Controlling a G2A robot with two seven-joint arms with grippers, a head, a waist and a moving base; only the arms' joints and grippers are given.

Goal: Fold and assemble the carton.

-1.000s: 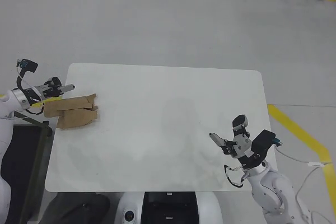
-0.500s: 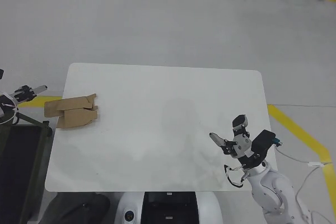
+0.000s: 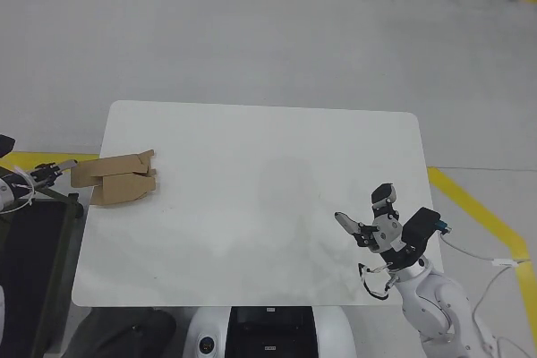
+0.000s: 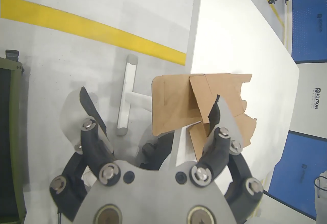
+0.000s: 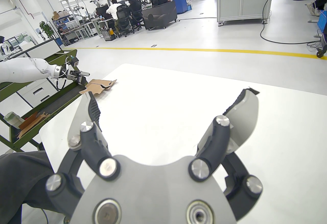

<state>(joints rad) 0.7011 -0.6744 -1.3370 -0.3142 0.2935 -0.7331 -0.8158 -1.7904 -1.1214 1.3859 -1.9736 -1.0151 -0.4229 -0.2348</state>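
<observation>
A flat, unfolded brown carton (image 3: 116, 177) lies at the left edge of the white table (image 3: 268, 179), one end hanging over the rim. My left gripper (image 3: 61, 166) is off the table just left of the carton, open, with nothing held. In the left wrist view the carton (image 4: 178, 105) lies just beyond the left gripper (image 4: 150, 97), with one fingertip (image 4: 217, 107) in front of it. My right gripper (image 3: 362, 206) hovers open over the table's near right part, far from the carton. The right wrist view shows its spread fingers (image 5: 168, 93), the distant carton (image 5: 98, 85) and the left gripper (image 5: 81, 74).
A dark green cart (image 3: 45, 259) stands against the table's left side, with cardboard scraps (image 5: 32, 119) on its lower shelf. A white table leg (image 4: 126, 99) shows below the overhanging carton. Yellow floor tape (image 3: 479, 210) runs past the table's right side.
The left gripper pulled back from the carton leftward off the table, then dropped but stayed well above the carton's overhanging end. The carton and the right arm stayed put.
</observation>
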